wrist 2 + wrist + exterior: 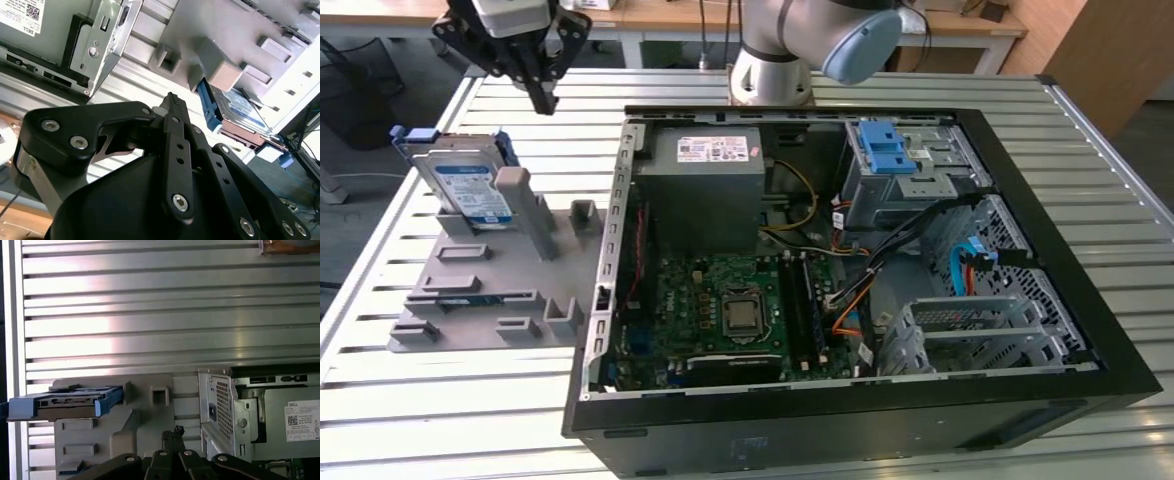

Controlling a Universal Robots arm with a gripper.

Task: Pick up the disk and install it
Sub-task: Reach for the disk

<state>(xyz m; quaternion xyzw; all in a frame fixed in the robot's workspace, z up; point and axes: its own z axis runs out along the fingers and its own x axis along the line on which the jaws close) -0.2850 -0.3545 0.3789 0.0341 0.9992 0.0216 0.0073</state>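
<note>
Closest in, black bolted fingers (172, 120) of the gripper (542, 103), pressed together on nothing, above the ribbed metal table (520, 400). Leaves the disk (467, 185) unpicked, propped on edge in the matte grey plastic fixture (494, 290) nearby: flat silver slab, blue rails, glossy label. Leaves the open black case (854, 435) without it

A slatted aluminium table (467, 400) carries everything. Toward the exterior view's left, a grey plastic fixture plate (467, 300) with upright posts lies flat on the slats. Just beside it, toward the exterior view's right, an open black computer case (854, 425) lies on its side. The arm's base (767, 80) stands at the far edge.
</note>
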